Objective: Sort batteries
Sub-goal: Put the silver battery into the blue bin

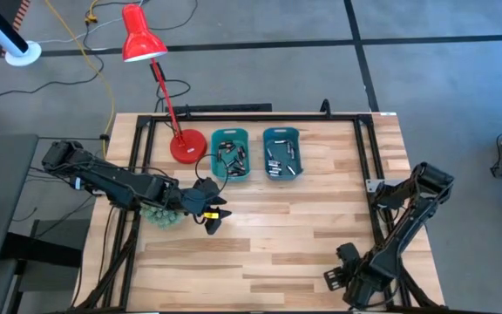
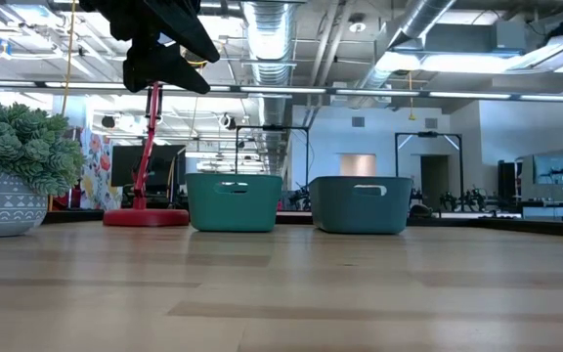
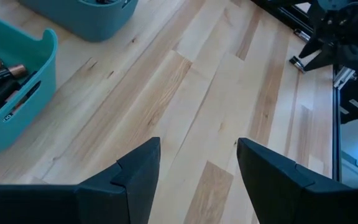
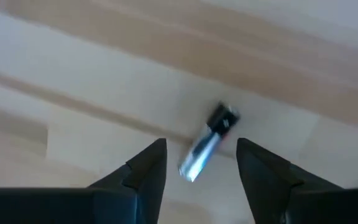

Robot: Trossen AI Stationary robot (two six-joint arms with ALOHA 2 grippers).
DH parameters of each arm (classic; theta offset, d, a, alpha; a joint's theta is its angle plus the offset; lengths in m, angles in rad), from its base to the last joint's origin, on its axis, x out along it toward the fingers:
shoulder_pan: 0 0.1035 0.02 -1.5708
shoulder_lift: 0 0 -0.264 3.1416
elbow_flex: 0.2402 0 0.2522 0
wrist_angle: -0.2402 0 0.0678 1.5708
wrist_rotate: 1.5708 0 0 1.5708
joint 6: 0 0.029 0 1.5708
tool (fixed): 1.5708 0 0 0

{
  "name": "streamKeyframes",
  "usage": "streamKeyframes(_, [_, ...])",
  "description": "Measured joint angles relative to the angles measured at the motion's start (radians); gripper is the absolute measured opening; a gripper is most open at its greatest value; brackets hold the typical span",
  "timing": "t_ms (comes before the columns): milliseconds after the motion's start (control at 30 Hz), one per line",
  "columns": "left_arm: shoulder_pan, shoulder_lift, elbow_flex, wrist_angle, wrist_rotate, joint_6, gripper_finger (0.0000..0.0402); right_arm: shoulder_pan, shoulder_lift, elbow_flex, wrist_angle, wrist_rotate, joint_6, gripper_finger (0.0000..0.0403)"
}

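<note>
Near the right front corner of the surface, right gripper [image 4: 201,149] low over one loose battery [image 4: 209,142] lying flat, jaws spread either side, pinching nothing. Left gripper [image 3: 197,155] over bare wood beside the teal bins [image 1: 231,131], jaws wide and empty. Probably the pick-up step. Next: lower, close across the cell's body, lift, carry to the matching bin.

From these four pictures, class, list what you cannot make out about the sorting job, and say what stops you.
- Bin contents: low view, the walls of the left bin and right bin hide the batteries.
- Battery under the right hand: right wrist view, blurred, type unreadable.
- Right hand: high view, it hides the battery beneath.
- Left bin: left wrist view, cut off by the edge.
</note>
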Motion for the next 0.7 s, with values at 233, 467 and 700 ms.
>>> streamKeyframes(233, [0.000,0.000,0.000,-0.001,0.000,0.000,0.0210,-0.034,0.088,0.003,0.048,-0.050,-0.012,0.0187])
streamKeyframes(467, [0.000,0.000,0.000,-0.001,0.000,0.001,0.0210,-0.042,0.124,0.006,0.057,-0.085,-0.050,0.0090])
streamKeyframes(700, [0.000,0.000,0.000,-0.001,0.000,0.001,0.0210,-0.088,0.088,0.002,0.027,-0.099,-0.156,0.0014])
